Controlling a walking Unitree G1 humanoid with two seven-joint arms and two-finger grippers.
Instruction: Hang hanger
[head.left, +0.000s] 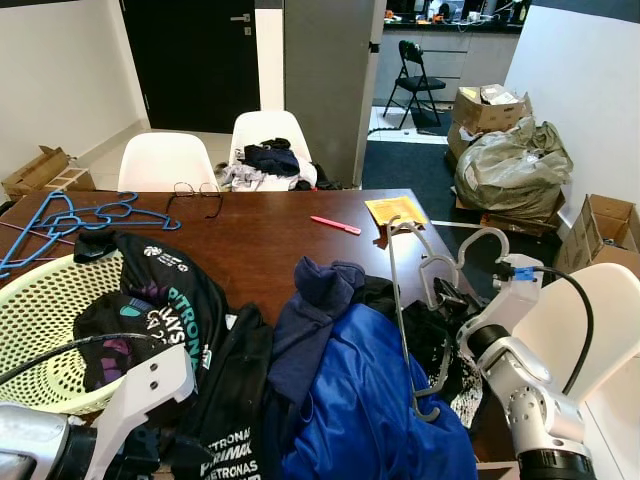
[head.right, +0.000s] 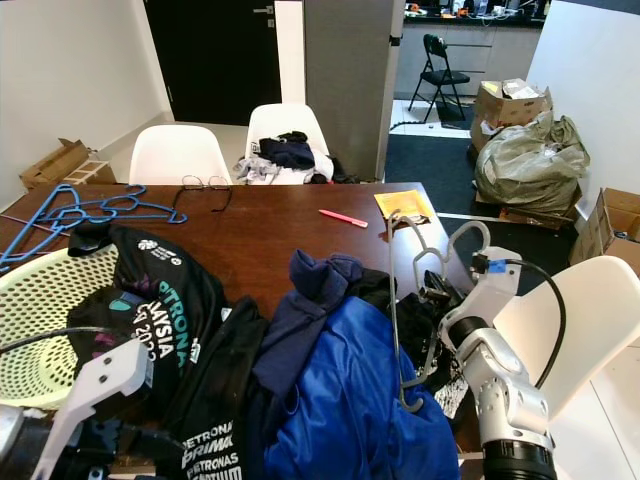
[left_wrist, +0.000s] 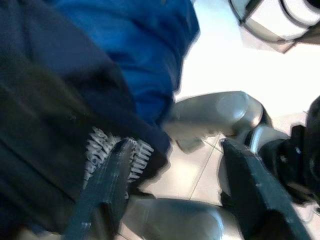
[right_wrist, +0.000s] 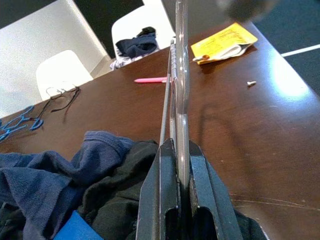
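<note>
Between right end effector (right_wrist: 178, 170) fingers, grey hanger (head.left: 402, 300).

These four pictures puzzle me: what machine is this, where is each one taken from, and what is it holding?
It is a walking humanoid robot with two silver arms, each ending in two long black fingers. The two wide pictures come from the eyes in its head, looking down at a brown table. The other two come from cameras on its wrists, looking along the fingers.

On the table lie a heap of clothes, a pale laundry basket, blue hangers, glasses, a pink pen and a yellow packet.

The right gripper is shut on a grey hanger, held up over the clothes. The left gripper is open, low beside the clothes at the table's near edge.
</note>
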